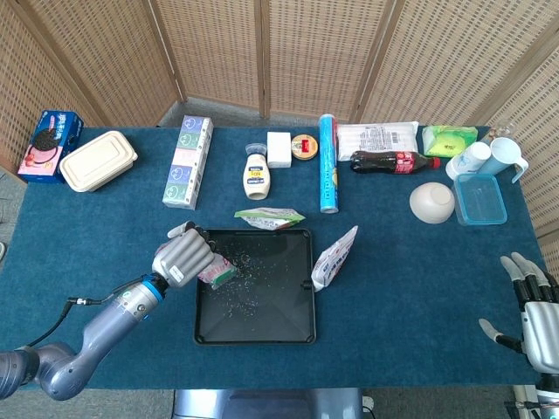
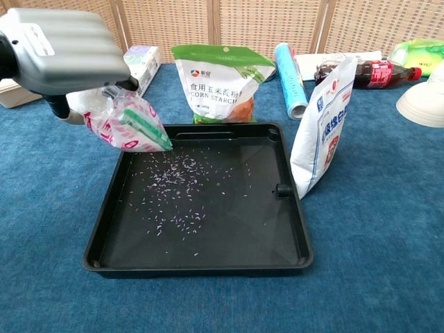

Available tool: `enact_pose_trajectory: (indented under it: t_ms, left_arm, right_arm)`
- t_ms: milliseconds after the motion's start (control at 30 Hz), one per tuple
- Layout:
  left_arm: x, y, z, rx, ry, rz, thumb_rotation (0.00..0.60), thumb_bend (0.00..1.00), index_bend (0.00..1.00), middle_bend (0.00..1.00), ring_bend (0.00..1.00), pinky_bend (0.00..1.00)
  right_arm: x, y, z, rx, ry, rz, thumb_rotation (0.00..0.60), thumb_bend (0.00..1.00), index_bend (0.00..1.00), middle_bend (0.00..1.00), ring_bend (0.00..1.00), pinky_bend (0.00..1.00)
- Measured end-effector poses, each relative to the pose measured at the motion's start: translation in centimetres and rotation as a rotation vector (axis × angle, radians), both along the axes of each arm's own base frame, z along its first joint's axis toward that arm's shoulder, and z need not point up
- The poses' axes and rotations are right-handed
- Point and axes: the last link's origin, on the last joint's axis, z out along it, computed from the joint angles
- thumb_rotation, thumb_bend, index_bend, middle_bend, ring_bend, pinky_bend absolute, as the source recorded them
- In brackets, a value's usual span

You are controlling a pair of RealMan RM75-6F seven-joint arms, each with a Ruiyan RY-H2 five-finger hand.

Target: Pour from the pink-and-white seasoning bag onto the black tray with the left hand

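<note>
Your left arm reaches in from the near left corner of the desk (image 1: 105, 236), forearm angled up and inward, and your left hand (image 1: 182, 258) sits knuckles-up just over the left rim of the black tray (image 2: 303, 236). That hand is clenched around the pink-and-white seasoning bag (image 2: 127, 125), gripping its upper part so the bag hangs tilted below the fingers, its lower corner pointing down and inward above the tray's far left corner. Small pale grains (image 2: 177, 187) lie scattered across the tray floor, thickest in the far left half. The tray itself rests near the middle of the desk, toward the near edge. Just beyond its far rim stands a green-and-white corn starch bag (image 2: 220, 83), and a white-and-blue bag (image 2: 324, 125) leans upright against the tray's right rim. Your right hand (image 1: 529, 305) is down at the near right corner of the desk, well apart from everything, released with its fingers spread and holding nothing. Along the far edge you have a cola bottle (image 1: 393, 161) lying on its side and a blue tube (image 1: 328, 173)
</note>
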Motion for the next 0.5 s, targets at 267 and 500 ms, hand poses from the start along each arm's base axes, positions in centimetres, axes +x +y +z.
enact_pose_trajectory:
  t_ms: [267,500]
  left_arm:
    - [-1.7,0.2,1.0,-0.029,-0.197,0.153,0.600,0.44,0.72,0.55,0.53,0.58]
    - [-4.2,0.0,2.0,-0.073,-0.427,0.277,0.600,0.44,0.72,0.55,0.53,0.58]
  right_arm:
    - [0.1,0.0,-0.2,0.006,0.007,0.001,0.600,0.00,0.00,0.00,0.08,0.09]
    - [0.2,0.0,-0.5,0.012,0.016,0.000,0.600,0.00,0.00,0.00,0.08,0.09]
